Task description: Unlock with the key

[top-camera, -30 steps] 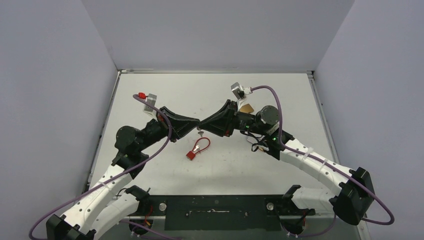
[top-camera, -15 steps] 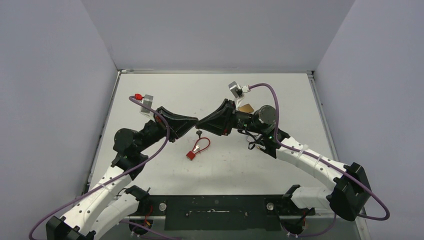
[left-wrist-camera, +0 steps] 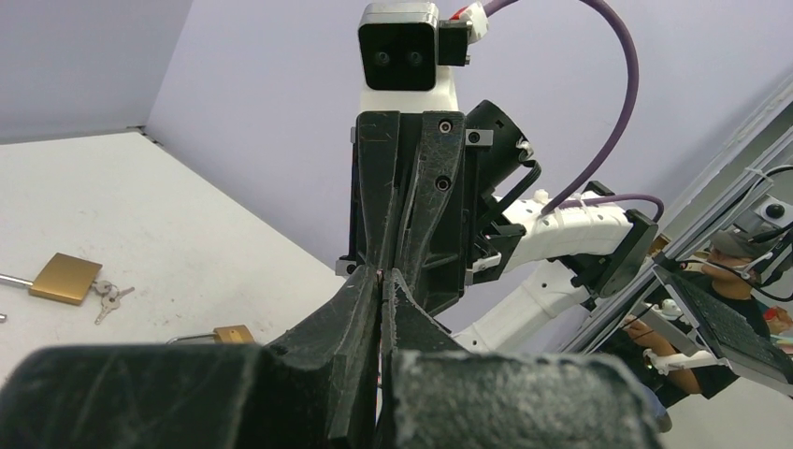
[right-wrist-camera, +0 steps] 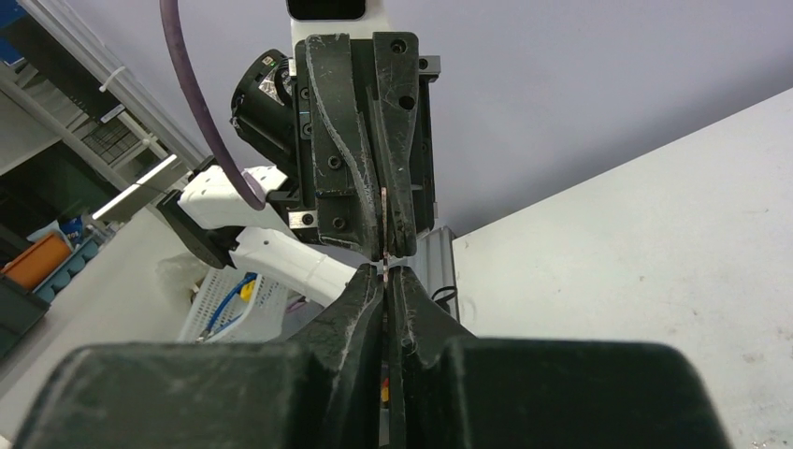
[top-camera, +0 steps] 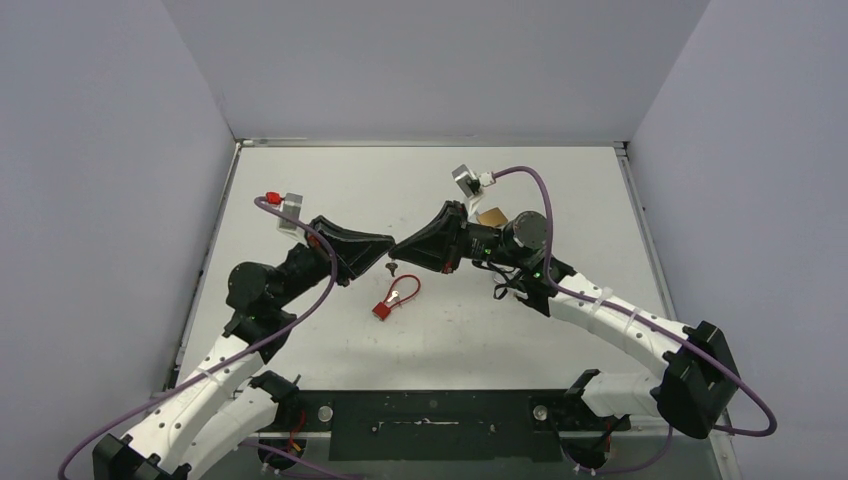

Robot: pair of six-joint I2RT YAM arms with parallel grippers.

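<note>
My left gripper (top-camera: 387, 243) and right gripper (top-camera: 398, 247) meet tip to tip above the middle of the table. Both are shut on a thin metal key (right-wrist-camera: 384, 266), a sliver that spans the two pairs of tips; it also shows in the left wrist view (left-wrist-camera: 380, 274). A small dark shape (top-camera: 390, 267) lies just under the tips; I cannot tell whether it is part of the key or a shadow. A red padlock (top-camera: 382, 310) with a looped shackle lies on the table below the tips, clear of both grippers.
A brass padlock (top-camera: 491, 216) lies behind the right arm. In the left wrist view a brass padlock (left-wrist-camera: 64, 278) with small keys (left-wrist-camera: 112, 296) and a second brass padlock (left-wrist-camera: 230, 334) lie on the white table (top-camera: 560, 180). Grey walls enclose the table.
Both grippers have drifted a little to the left together and stay tip to tip. The red padlock has not moved.
</note>
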